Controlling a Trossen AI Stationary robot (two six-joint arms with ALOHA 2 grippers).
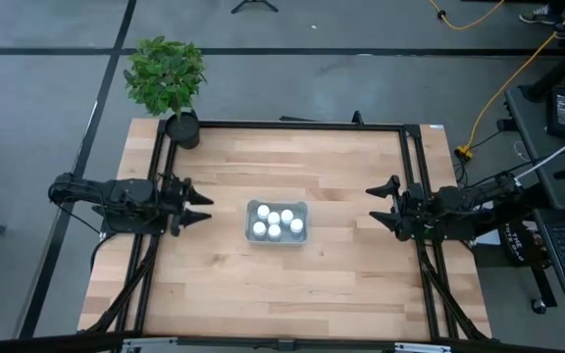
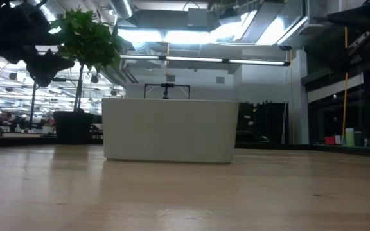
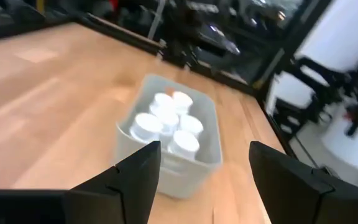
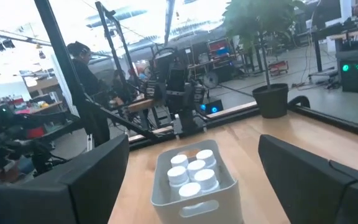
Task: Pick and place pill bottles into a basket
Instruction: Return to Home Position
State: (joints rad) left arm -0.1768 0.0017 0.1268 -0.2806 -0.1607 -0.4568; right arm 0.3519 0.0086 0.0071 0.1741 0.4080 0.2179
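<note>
Six pill bottles (image 1: 274,218) stand close together inside the basket (image 1: 250,205), which sits in the middle of the table (image 1: 263,284), so I think the putting-in part is done. My left gripper (image 1: 204,207) hangs off to one side of the basket and my right gripper (image 1: 373,204) off to the other, both with fingers apart and holding nothing. To go home well, I should pull each arm back slowly and not bump the basket.
</note>
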